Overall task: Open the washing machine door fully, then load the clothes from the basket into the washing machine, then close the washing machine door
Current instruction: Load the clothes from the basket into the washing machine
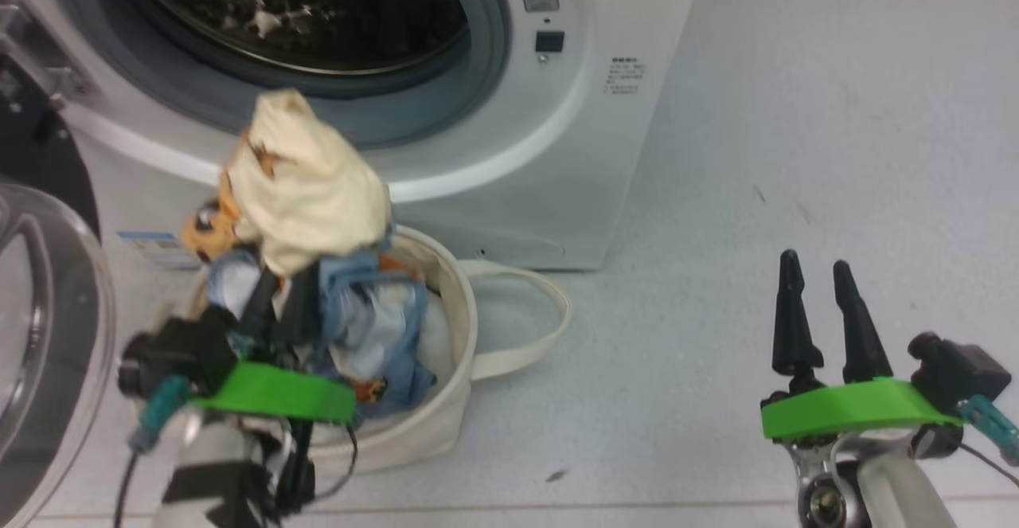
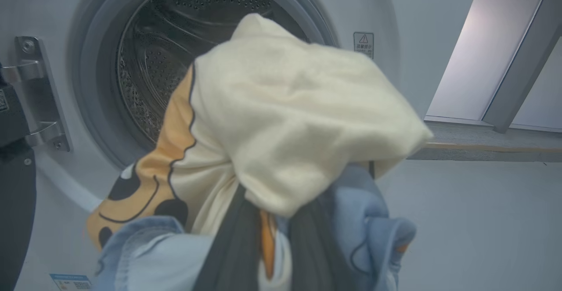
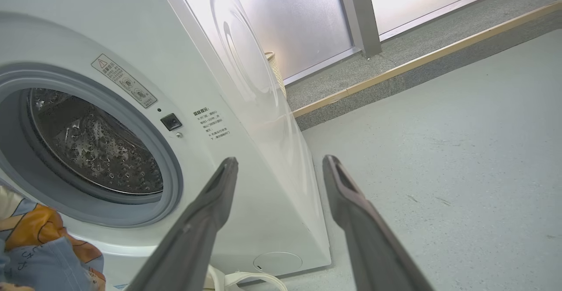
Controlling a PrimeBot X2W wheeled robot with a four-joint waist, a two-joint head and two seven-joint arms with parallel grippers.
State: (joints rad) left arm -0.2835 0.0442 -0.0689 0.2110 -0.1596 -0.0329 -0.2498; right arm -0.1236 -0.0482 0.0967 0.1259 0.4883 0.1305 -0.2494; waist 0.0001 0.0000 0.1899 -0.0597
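Note:
The washing machine [image 1: 557,154] stands with its drum mouth [image 1: 302,10] uncovered. Its door [image 1: 48,337] is swung out at the left, glass bowl toward me. My left gripper [image 1: 267,305] is shut on the clothes [image 1: 310,193], a bundle of beige printed cloth and blue denim held up over the basket [image 1: 446,408], just below the drum mouth. In the left wrist view the clothes [image 2: 290,120] cover the tips of the dark fingers [image 2: 232,251] in front of the drum. My right gripper [image 1: 820,273] [image 3: 280,161] hangs open over the floor, nothing between its fingers.
The basket's looped strap handle [image 1: 549,329] lies on the grey floor [image 1: 796,154] by the washer's lower right corner. The door's metal hinge [image 2: 39,93] sits left of the drum. A raised ledge and window frame [image 3: 360,14] run behind the washer.

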